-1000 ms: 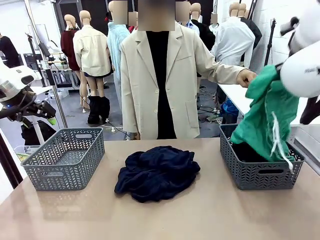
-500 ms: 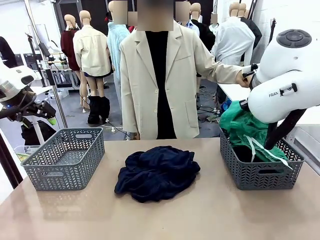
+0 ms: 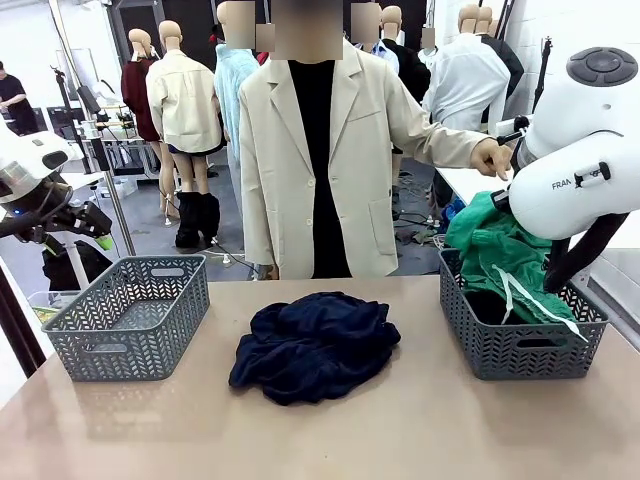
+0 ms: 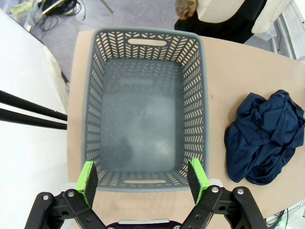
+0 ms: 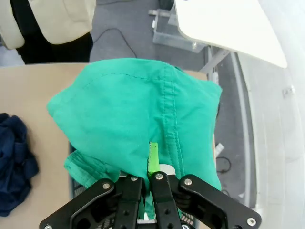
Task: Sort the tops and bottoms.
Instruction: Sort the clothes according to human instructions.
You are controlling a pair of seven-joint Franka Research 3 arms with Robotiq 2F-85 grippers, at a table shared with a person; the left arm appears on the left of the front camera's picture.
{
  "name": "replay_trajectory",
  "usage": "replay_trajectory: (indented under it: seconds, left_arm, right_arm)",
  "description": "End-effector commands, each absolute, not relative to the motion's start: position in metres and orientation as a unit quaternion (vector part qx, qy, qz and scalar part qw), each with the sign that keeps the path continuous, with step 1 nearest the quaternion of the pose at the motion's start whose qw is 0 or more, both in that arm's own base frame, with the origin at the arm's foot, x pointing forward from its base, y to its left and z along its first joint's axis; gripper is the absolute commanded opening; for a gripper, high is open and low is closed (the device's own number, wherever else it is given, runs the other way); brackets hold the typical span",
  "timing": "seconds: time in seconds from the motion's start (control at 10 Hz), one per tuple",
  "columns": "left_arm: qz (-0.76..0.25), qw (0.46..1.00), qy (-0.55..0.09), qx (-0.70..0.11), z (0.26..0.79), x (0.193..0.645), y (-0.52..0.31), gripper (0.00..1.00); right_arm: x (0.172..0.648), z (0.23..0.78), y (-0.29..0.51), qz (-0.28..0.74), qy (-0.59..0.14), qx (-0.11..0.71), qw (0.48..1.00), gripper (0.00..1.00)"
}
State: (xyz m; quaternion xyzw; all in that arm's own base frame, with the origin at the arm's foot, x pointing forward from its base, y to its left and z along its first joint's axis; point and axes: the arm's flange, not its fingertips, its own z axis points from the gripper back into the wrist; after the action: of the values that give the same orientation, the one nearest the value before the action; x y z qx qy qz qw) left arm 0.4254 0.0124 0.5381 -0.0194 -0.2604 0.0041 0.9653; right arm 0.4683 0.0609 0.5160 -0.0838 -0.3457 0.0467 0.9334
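Green cloth is showing at the right side of the front view. The bright green garment (image 3: pixel 497 250) is draping from under the white right arm (image 3: pixel 585 160) down into the grey right basket (image 3: pixel 520 350), with its white drawstring (image 3: pixel 508 292) trailing toward the basket's front wall. At the upper right, the person's hand (image 3: pixel 493 157) is hovering just above the garment. In the middle of the tan table (image 3: pixel 320 430), the dark navy garments (image 3: pixel 315 345) are lying in one crumpled heap (where one ends and the other begins I cannot tell). They are lying well apart from both baskets. At the lower left, the grey left basket (image 3: pixel 128 320) is standing upright.

In the left wrist view, the left gripper (image 4: pixel 143 174) is hanging over the left basket with its green-padded fingers (image 4: pixel 88 177) spread wide and gripping nothing. The basket's bare floor is showing between them. The navy heap is lying at the right of the frame, apart from the basket.

In the right wrist view, the right gripper (image 5: pixel 151 160) is pressing its fingers together on a fold of the green garment. The cloth is spreading across the middle of the frame. A bit of navy is showing at the lower left edge, and the person's beige blazer (image 5: pixel 43 19) is showing at the upper left.
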Motion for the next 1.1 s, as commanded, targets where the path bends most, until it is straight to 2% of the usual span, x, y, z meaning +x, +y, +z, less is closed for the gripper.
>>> replay_trajectory:
  seconds: [0.0, 0.6, 0.9, 1.0]
  left_arm:
    - [0.012, 0.966, -0.256, -0.014, 0.540, 0.425, 0.010, 0.97]
    - [0.012, 0.966, -0.256, -0.014, 0.540, 0.425, 0.010, 0.97]
    - [0.012, 0.966, -0.256, -0.014, 0.540, 0.425, 0.010, 0.97]
    - [0.012, 0.966, -0.256, -0.014, 0.540, 0.425, 0.010, 0.97]
  right_arm:
    - [0.498, 0.489, 0.058, 0.042, -0.298, -0.069, 0.951, 0.00]
    - [0.530, 0.386, 0.047, 0.064, -0.187, -0.019, 0.980, 0.00]
    - [0.516, 0.394, 0.050, 0.060, -0.205, -0.044, 0.976, 0.00]
    - [0.507, 0.404, 0.051, 0.053, -0.217, -0.055, 0.973, 0.19]
